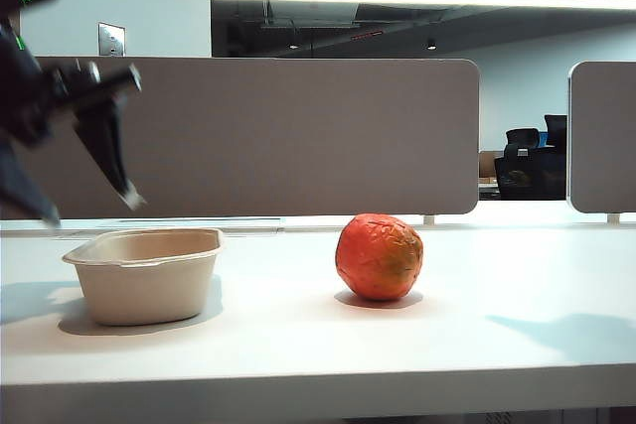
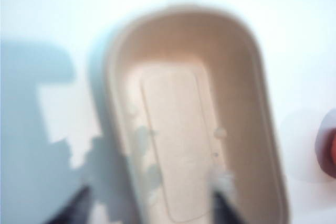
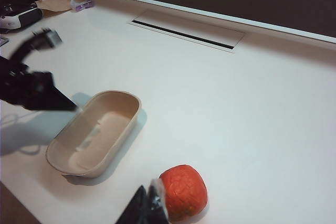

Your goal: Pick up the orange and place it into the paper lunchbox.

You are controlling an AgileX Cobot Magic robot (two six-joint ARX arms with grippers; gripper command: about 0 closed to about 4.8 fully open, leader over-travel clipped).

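Both empty: left gripper (image 1: 89, 208) spread, right gripper (image 3: 149, 203) closed.

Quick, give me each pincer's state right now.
Left pincer: open, empty, above the lunchbox.
Right pincer: shut, empty, held high.

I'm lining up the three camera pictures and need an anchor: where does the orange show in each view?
Exterior view: the orange sits on the table right of centre, clear of the paper lunchbox.
Left wrist view: only a red sliver of it at the right edge, beyond the lunchbox.
Right wrist view: low in the picture, beside the shut right gripper.
Shared landmark: the lunchbox, under the open left gripper.
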